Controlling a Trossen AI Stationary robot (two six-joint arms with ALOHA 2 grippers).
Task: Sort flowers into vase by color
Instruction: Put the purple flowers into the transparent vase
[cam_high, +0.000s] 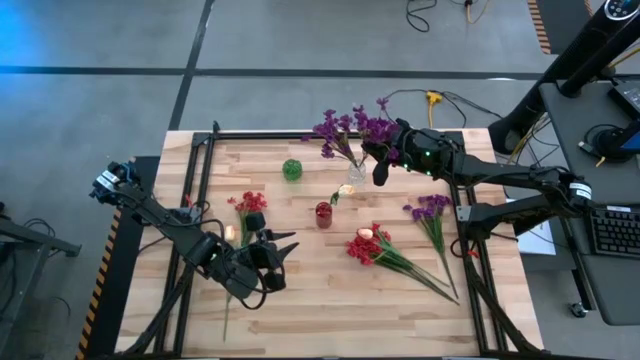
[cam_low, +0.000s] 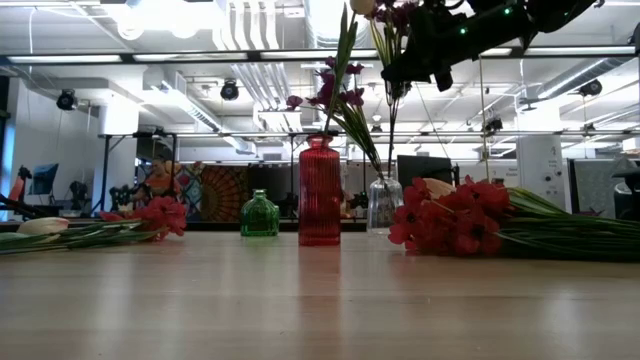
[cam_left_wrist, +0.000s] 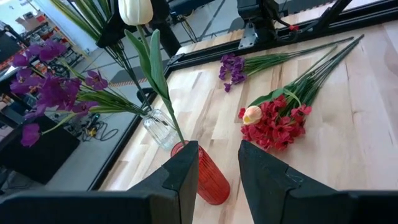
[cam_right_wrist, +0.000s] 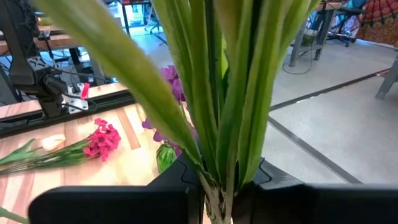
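My right gripper (cam_high: 380, 168) hangs over the clear vase (cam_high: 355, 174) at the table's far side, shut on a purple flower sprig (cam_high: 372, 128). More purple flowers (cam_low: 330, 92) lean out of that vase. A red vase (cam_low: 319, 190) at mid-table holds a cream tulip (cam_left_wrist: 135, 10) by its stem. A red sprig with a cream bud (cam_high: 247, 206) lies on the left. A red bunch (cam_high: 372, 247) and a purple sprig (cam_high: 432, 211) lie on the right. My left gripper (cam_high: 285, 250) hovers open near the front left, pointing at the red vase. My right gripper pinches the sprig's bundle of green stems and leaves (cam_right_wrist: 217, 165) between its two fingers. The fingers come in about level from the table's right and lie across the stems. The sprig stands upright, and its thin lower stems (cam_low: 390, 130) run down into the clear vase.
A small green vase (cam_high: 291, 169) stands empty at the far middle. Black frame rails (cam_high: 205, 170) run along the table's left, far and right sides. Bare wood lies along the near edge (cam_high: 330, 320).
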